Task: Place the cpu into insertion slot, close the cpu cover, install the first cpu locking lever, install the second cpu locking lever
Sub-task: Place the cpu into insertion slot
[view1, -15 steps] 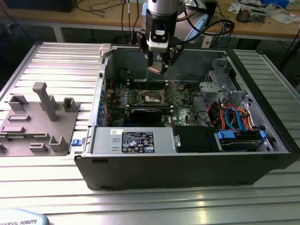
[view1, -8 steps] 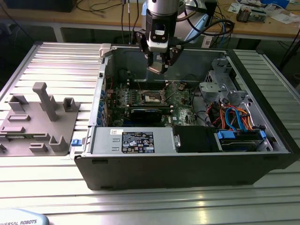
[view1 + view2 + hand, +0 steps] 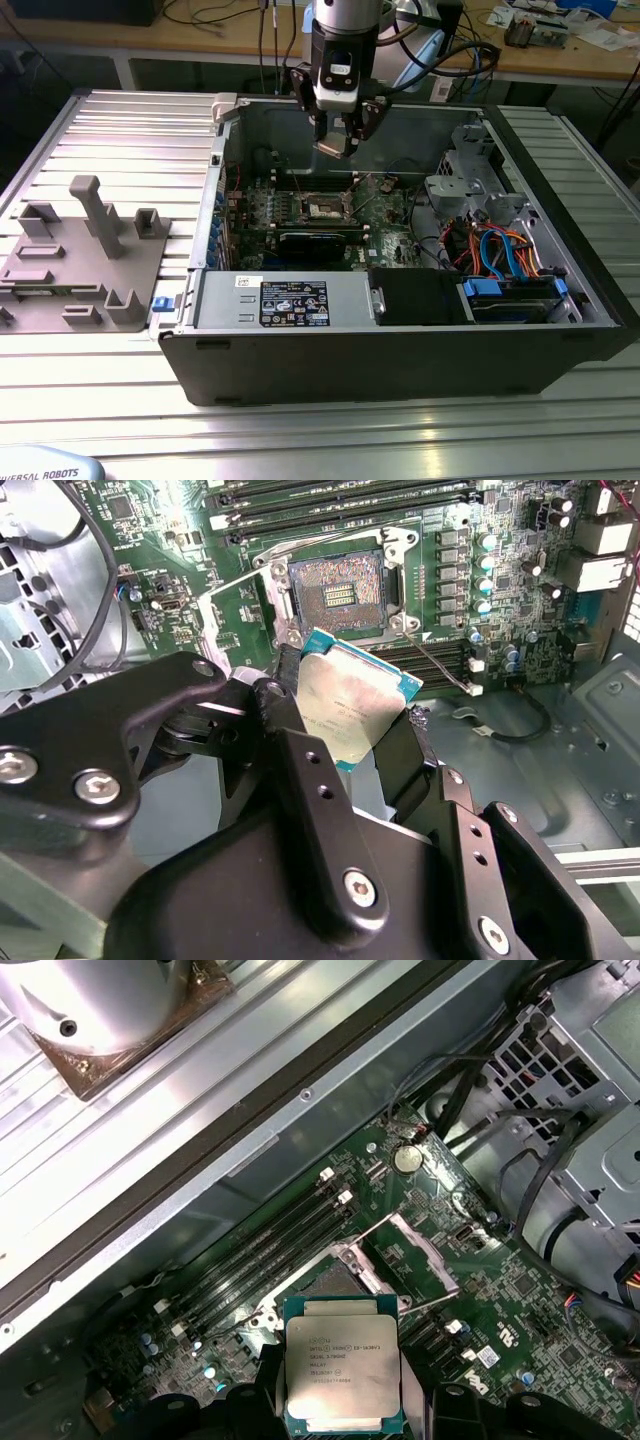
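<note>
Black-fingered hand (image 3: 345,720) pinches the flat silver-topped square cpu (image 3: 343,1375) by its edges, above the dark square insertion slot (image 3: 335,585) toward the grey computer case's (image 3: 400,360) far wall. The silvery frame-shaped cpu cover (image 3: 428,1250) seemingly stands flipped back, baring the socket.

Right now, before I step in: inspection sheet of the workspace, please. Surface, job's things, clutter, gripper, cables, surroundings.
Surface: ribbed metal table with an open computer case on it.
Job's things: cpu held above the green motherboard, not seated; insertion slot bare; cpu cover appears swung open beside it.
Clutter: grey fixture block on the table, at the exterior view's left.
Gripper: gripper over the case opening, shut on the cpu.
Cables: orange and blue cables bundled in the case at the exterior view's right, apart from the slot.
Surroundings: wooden bench behind, with loose items on it.
</note>
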You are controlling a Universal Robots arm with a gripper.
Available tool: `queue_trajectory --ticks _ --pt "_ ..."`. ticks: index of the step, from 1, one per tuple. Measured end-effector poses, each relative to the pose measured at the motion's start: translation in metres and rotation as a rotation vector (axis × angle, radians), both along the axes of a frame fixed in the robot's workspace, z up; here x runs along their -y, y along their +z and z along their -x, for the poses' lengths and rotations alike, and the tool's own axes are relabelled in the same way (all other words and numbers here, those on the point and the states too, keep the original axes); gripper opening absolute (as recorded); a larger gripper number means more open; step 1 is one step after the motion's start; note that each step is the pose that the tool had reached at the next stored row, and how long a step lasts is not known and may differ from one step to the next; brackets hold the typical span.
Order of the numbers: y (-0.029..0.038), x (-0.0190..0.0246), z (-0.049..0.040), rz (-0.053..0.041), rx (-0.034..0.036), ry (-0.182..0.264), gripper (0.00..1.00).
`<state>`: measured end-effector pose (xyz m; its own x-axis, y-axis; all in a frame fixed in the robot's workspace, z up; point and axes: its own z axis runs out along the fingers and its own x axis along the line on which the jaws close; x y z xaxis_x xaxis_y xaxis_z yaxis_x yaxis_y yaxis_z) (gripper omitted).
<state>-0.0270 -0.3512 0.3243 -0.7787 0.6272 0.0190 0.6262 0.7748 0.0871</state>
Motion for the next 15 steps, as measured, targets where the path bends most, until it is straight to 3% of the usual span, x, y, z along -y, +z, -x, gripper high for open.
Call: queue_trajectory --ticks 15 --pt "-0.0001 0.0 0.0 0.0 0.0 -0.013 0.54"
